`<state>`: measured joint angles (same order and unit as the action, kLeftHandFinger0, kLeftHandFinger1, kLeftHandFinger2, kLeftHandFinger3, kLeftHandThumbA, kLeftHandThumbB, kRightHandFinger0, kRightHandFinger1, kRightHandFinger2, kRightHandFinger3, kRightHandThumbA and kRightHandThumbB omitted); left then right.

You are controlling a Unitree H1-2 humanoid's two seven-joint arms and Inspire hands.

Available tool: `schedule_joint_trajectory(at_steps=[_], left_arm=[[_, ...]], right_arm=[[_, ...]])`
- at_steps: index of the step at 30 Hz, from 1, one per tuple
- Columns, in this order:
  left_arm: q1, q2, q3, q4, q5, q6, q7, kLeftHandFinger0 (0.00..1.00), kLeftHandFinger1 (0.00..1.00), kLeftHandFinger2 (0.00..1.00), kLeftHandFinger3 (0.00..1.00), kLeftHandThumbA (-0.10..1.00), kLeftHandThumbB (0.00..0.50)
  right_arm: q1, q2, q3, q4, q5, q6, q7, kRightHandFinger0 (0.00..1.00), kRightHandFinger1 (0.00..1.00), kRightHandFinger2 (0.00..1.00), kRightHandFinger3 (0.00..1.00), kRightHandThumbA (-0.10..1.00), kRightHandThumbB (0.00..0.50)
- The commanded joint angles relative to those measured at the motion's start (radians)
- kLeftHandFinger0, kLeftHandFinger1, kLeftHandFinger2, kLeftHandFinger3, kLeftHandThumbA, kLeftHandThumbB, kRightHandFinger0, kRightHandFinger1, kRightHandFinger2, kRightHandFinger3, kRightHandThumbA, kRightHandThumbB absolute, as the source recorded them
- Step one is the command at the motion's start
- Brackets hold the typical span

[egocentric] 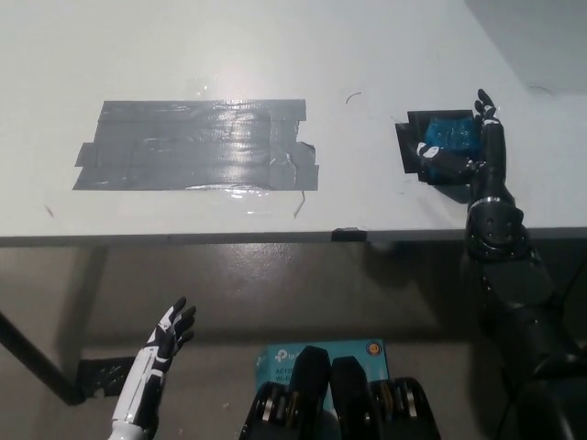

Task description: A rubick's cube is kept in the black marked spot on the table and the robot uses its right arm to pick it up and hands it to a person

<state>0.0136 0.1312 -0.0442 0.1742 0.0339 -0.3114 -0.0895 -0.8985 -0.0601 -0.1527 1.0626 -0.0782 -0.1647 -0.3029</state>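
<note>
The Rubik's cube (451,131), blue face up, sits on the black marked spot (411,147) at the right of the white table. My black right hand (466,148) is around it from the near-right side: the fingers reach up along the cube's right edge, the thumb lies across its near side. The cube rests on the table, and the grip is not closed around it. My white left hand (166,341) hangs below the table edge at the lower left, fingers spread, holding nothing.
A large patch of grey tape (199,145) covers the table's middle left. The table's front edge (275,236) runs across the picture. A blue box (323,351) lies on the floor below.
</note>
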Motion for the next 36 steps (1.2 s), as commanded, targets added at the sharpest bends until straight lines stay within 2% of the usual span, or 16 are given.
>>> schedule_joint_trajectory(at_steps=[1,5,6,8,9,10,11,12,14,15,16,19,24,32,34,36], left_arm=[[-0.014,0.016,0.003,-0.036,0.001,0.001,-0.01,1.0,1.0,1.0,1.0,1.0,0.266],[-0.023,0.018,0.003,-0.035,0.0,0.002,-0.011,1.0,1.0,1.0,1.0,1.0,0.268],[-0.024,0.019,0.003,-0.032,0.004,0.0,-0.01,1.0,1.0,1.0,1.0,1.0,0.27],[-0.025,0.02,0.001,-0.03,0.009,-0.002,-0.008,1.0,1.0,1.0,1.0,1.0,0.268],[-0.024,0.02,0.001,-0.031,0.008,0.0,-0.01,1.0,1.0,1.0,1.0,1.0,0.268],[-0.023,0.02,0.001,-0.031,0.007,0.0,-0.01,1.0,1.0,1.0,1.0,1.0,0.269],[-0.023,0.022,0.001,-0.036,0.008,0.004,-0.01,1.0,1.0,1.0,1.0,1.0,0.271],[-0.024,0.022,0.001,-0.038,0.006,0.007,-0.011,1.0,1.0,1.0,1.0,1.0,0.273],[-0.025,0.023,0.001,-0.037,0.007,0.004,-0.01,1.0,1.0,1.0,1.0,1.0,0.269],[-0.026,0.023,0.0,-0.036,0.008,0.003,-0.01,1.0,1.0,1.0,1.0,1.0,0.269],[-0.033,0.023,0.0,-0.034,0.01,0.002,-0.009,1.0,1.0,1.0,1.0,1.0,0.269],[-0.04,0.023,-0.001,-0.035,0.012,0.006,-0.007,1.0,1.0,1.0,1.0,1.0,0.271],[-0.053,0.028,-0.001,-0.037,0.01,0.01,-0.011,1.0,1.0,1.0,1.0,1.0,0.256],[-0.066,0.031,-0.001,-0.026,0.016,0.006,-0.008,1.0,1.0,1.0,1.0,1.0,0.255],[-0.066,0.031,-0.001,-0.027,0.017,0.005,-0.007,1.0,1.0,1.0,1.0,1.0,0.246],[-0.066,0.031,-0.001,-0.029,0.018,0.012,-0.007,1.0,1.0,1.0,1.0,1.0,0.243]], right_arm=[[0.032,0.028,0.017,-0.01,0.004,0.013,-0.021,1.0,1.0,1.0,1.0,0.95,0.424],[0.055,0.039,0.026,-0.053,0.002,0.056,-0.027,1.0,1.0,1.0,1.0,0.85,0.385],[0.058,0.042,0.027,-0.063,-0.002,0.072,-0.037,1.0,1.0,1.0,1.0,0.72,0.375],[0.056,0.044,0.031,-0.066,-0.02,0.11,-0.078,1.0,1.0,1.0,1.0,0.29,0.328],[0.054,0.042,0.043,-0.067,-0.042,0.152,-0.105,0.77,0.79,0.89,0.96,0.05,0.316],[0.054,0.041,0.049,-0.068,-0.051,0.171,-0.11,0.66,0.72,0.8,0.89,-0.01,0.308],[0.059,0.032,0.072,-0.069,-0.078,0.197,-0.111,0.38,0.4,0.41,0.53,-0.08,0.231],[0.065,0.026,0.09,-0.07,-0.096,0.204,-0.112,0.05,0.17,0.27,0.31,-0.1,0.266],[0.07,0.017,0.126,-0.067,-0.122,0.229,-0.103,0.0,0.2,0.5,0.46,-0.1,0.27],[0.071,0.015,0.135,-0.067,-0.127,0.236,-0.101,0.0,0.2,0.5,0.46,-0.1,0.27],[0.068,0.005,0.158,-0.063,-0.139,0.258,-0.078,0.01,0.34,0.7,0.63,-0.1,0.253],[0.06,-0.011,0.207,-0.053,-0.16,0.302,-0.049,0.04,0.54,0.91,0.77,-0.1,0.24],[0.057,-0.019,0.231,-0.043,-0.159,0.305,-0.058,0.09,0.61,0.96,0.84,-0.1,0.244],[0.062,-0.031,0.22,-0.056,-0.141,0.261,-0.054,0.1,0.6,0.96,0.88,-0.1,0.206],[0.068,-0.032,0.212,-0.077,-0.134,0.252,-0.055,0.08,0.58,0.95,0.89,-0.1,0.211],[0.071,-0.034,0.197,-0.114,-0.123,0.233,-0.066,0.11,0.58,0.93,0.85,-0.1,0.256]])
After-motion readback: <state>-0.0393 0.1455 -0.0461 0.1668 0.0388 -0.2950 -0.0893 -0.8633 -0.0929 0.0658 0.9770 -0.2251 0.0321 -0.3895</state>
